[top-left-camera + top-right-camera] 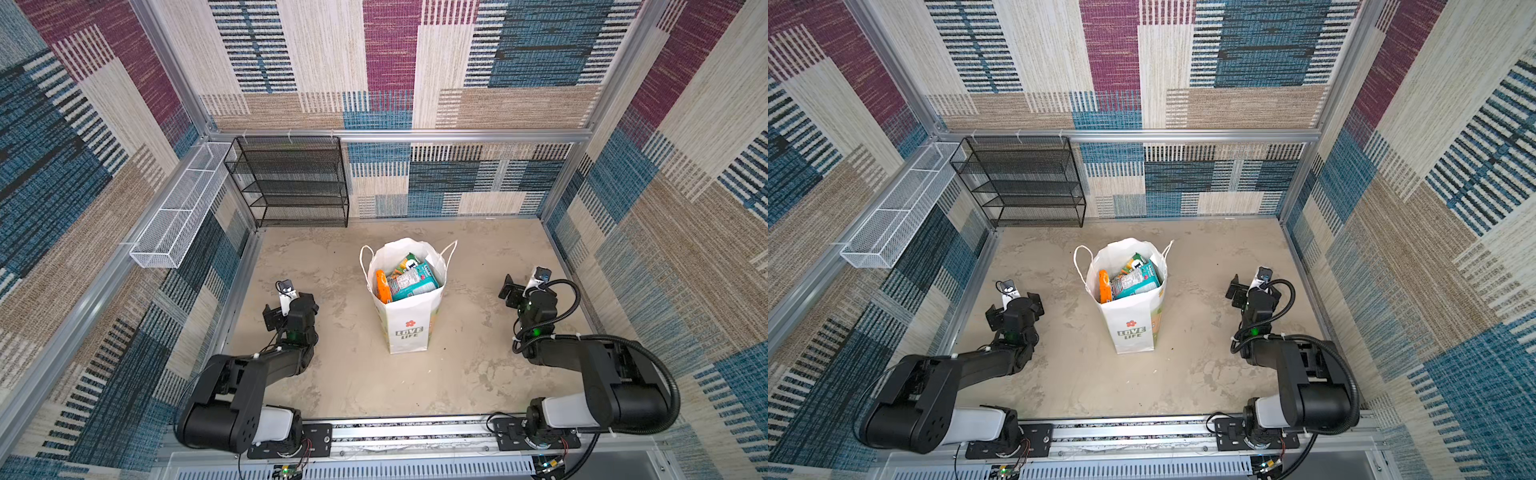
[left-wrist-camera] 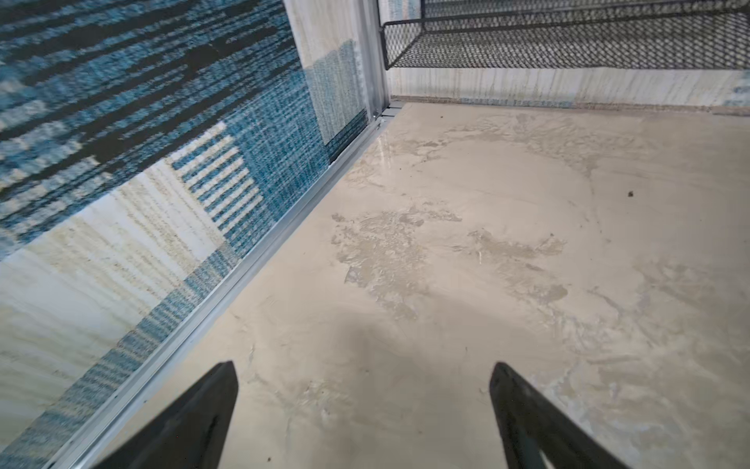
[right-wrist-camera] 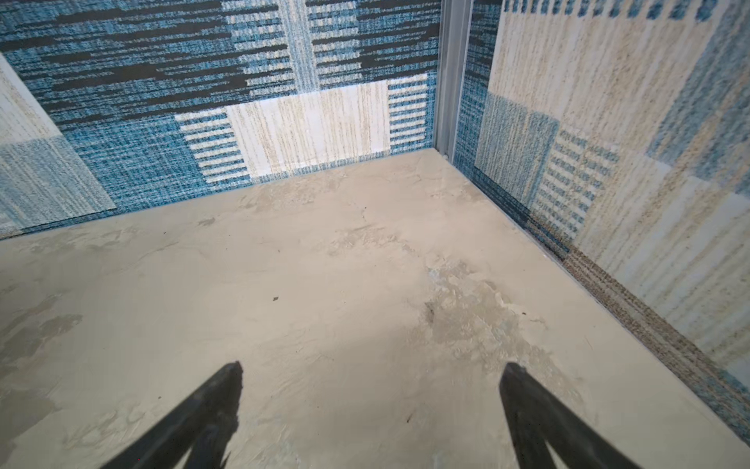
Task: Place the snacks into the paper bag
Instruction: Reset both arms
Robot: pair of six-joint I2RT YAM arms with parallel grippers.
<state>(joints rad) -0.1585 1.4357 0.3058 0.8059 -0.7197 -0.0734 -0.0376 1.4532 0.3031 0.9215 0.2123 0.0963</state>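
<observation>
**Bag loaded; tip-over was the remaining risk**

Paper bag [image 1: 409, 324] stood upright mid-table [image 1: 478, 374], with the snacks [image 1: 399, 276] piled inside, close to the rim. No snacks lay loose on the table. Left gripper [image 2: 363, 369] and right gripper [image 3: 371, 369] were both spread wide and empty, well apart from the bag. An arm sweep clipping the tall, light bag would likely topple it and spill the top snacks.

Snacks [image 1: 409, 279], count unclear, inside upright paper bag [image 1: 405, 332].
</observation>
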